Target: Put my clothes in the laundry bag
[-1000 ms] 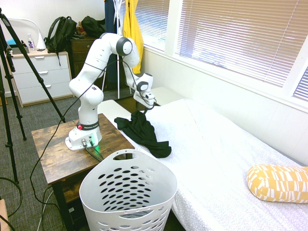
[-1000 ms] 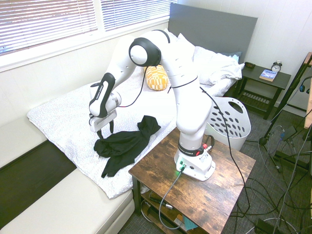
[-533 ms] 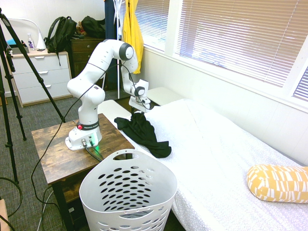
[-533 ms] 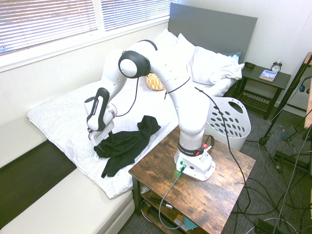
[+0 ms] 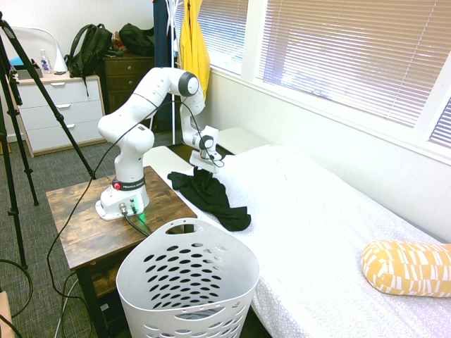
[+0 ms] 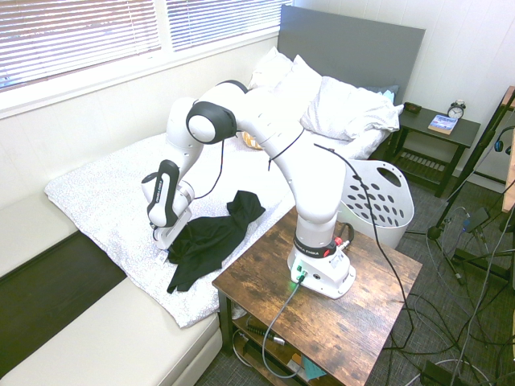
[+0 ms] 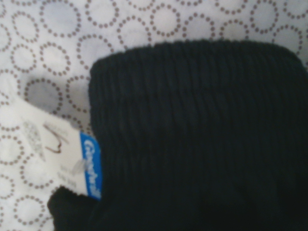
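The black garment lies limp across the near edge of the bed, close to the foot end. My gripper is pressed down onto the garment's end farthest from the basket. From the other side, the gripper sits low at the garment, touching its bunched end. Up close in the wrist view, ribbed black fabric with a white and blue label lies on the dotted sheet. The white laundry basket stands on the floor beside the bed; the basket shows past the wooden table.
A wooden side table stands between the basket and the bed's foot end. A yellow pillow and white pillows lie at the head end. A yellow garment hangs by the window. A white bench runs below the bed's foot.
The arm has folded downward and the gripper has dropped from above the bed onto the end of the black garment. That end of the garment has bunched slightly.
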`<state>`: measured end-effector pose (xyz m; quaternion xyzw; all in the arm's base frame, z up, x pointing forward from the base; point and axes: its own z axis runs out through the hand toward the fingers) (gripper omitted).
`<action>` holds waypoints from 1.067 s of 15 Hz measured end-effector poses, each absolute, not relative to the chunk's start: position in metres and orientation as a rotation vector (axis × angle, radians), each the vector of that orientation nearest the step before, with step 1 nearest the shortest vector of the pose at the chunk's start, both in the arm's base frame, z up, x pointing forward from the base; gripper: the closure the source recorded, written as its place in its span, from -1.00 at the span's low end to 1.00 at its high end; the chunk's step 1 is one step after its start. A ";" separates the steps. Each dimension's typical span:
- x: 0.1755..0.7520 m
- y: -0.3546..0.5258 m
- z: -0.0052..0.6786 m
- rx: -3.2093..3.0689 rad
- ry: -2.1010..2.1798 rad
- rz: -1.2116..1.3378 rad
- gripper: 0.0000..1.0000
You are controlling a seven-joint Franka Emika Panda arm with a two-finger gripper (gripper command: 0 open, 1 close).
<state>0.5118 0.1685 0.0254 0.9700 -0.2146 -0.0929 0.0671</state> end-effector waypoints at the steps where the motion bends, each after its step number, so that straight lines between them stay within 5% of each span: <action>1: 0.513 0.168 0.023 2.923 -0.632 -0.275 1.00; 16: 0.518 0.160 0.028 2.902 -0.608 -0.231 1.00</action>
